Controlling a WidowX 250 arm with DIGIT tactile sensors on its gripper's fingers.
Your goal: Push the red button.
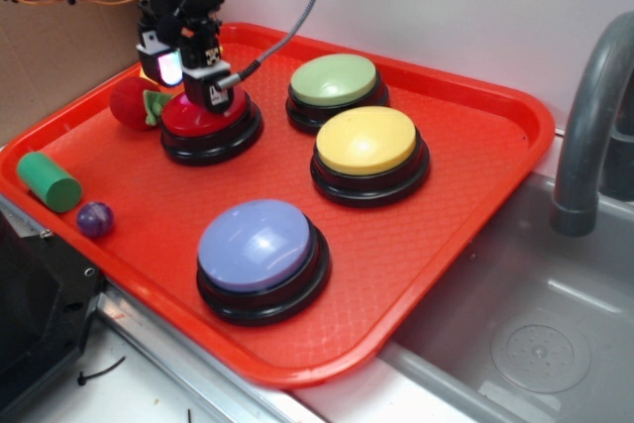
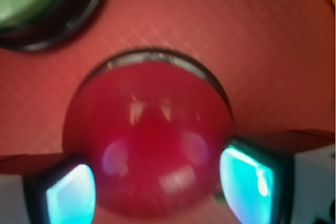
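The red tray is the landmark here. At its near edge sits the blue button; at the near-left corner lie a green cylinder and a small purple ball. Toward the tray's middle and right stands the yellow button, and behind it, at the far side, the green button. A grey sink with a grey faucet lies off the tray's right edge.

The red button stands at the tray's far-left part, with a small red toy fruit just beside it on the left.

The arm comes straight down from above the tray's far-left corner, wrist vertical, cables trailing off to the sides. The gripper points downward and sits right at the dome of the red button; whether it presses or only touches cannot be told. In the wrist view the dome fills the space between the two fingers, which straddle it with their lit pads on either side. The jaws stand apart, released, clamping nothing.
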